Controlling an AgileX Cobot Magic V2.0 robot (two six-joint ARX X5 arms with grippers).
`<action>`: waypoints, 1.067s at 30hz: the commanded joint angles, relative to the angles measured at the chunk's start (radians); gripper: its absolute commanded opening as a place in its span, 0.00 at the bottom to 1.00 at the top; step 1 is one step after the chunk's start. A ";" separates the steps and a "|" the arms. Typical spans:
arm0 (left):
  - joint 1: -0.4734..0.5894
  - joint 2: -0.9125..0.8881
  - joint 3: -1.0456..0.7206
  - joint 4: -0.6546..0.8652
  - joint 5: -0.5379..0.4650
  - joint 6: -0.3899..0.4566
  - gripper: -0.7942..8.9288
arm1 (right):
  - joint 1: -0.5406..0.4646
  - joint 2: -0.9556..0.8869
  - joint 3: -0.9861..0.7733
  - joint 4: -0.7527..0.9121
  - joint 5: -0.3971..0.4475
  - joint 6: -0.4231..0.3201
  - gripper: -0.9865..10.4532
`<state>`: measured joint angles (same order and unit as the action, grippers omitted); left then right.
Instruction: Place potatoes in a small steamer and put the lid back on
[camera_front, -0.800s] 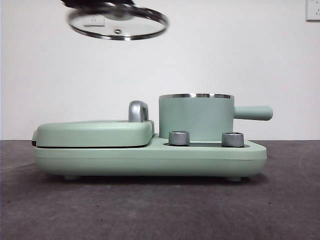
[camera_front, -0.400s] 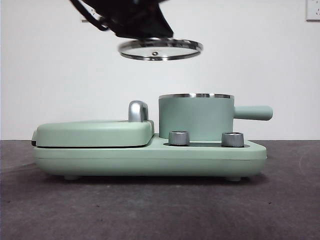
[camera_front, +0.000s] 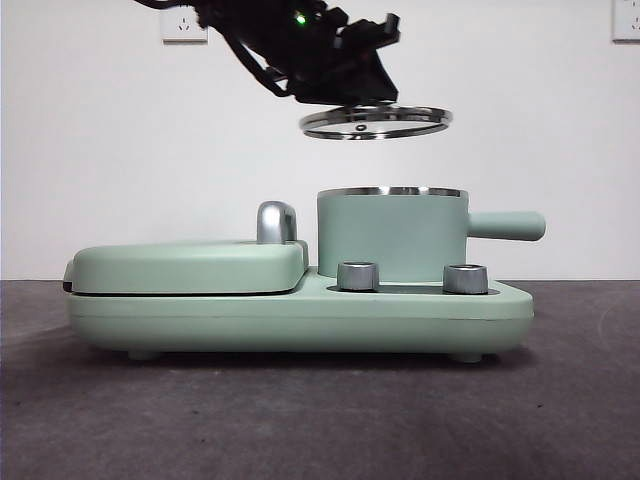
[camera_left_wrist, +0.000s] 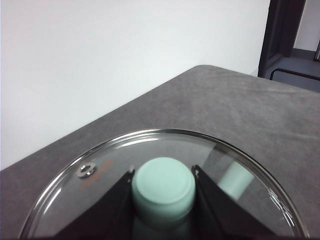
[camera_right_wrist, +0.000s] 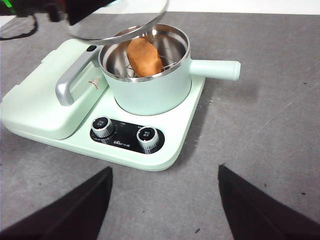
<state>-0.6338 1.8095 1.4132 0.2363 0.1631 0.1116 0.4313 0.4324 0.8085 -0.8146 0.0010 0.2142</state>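
My left gripper (camera_left_wrist: 163, 172) is clamped on the mint knob (camera_left_wrist: 163, 187) of the lid (camera_front: 375, 122), holding it level in the air above the small steamer (camera_front: 392, 235), a bit left of centre over the rim & not touching it. The potato (camera_right_wrist: 143, 56) sits inside the steamer on the steel rack, pot handle (camera_front: 507, 225) pointing right. My right gripper (camera_right_wrist: 165, 200) hangs back on the near side w/ jaws spread wide, holding nothing.
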 joint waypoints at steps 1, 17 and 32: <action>-0.011 0.057 0.068 0.043 0.017 0.000 0.09 | 0.006 0.002 0.003 0.005 0.003 0.006 0.37; -0.011 0.155 0.082 0.030 0.022 0.002 0.09 | 0.006 0.002 0.003 0.005 0.009 0.006 0.37; -0.011 0.206 0.082 -0.010 0.022 0.008 0.09 | 0.006 0.002 0.003 0.005 0.027 0.006 0.37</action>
<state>-0.6373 1.9766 1.4708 0.2245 0.1864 0.1123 0.4313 0.4324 0.8082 -0.8150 0.0265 0.2142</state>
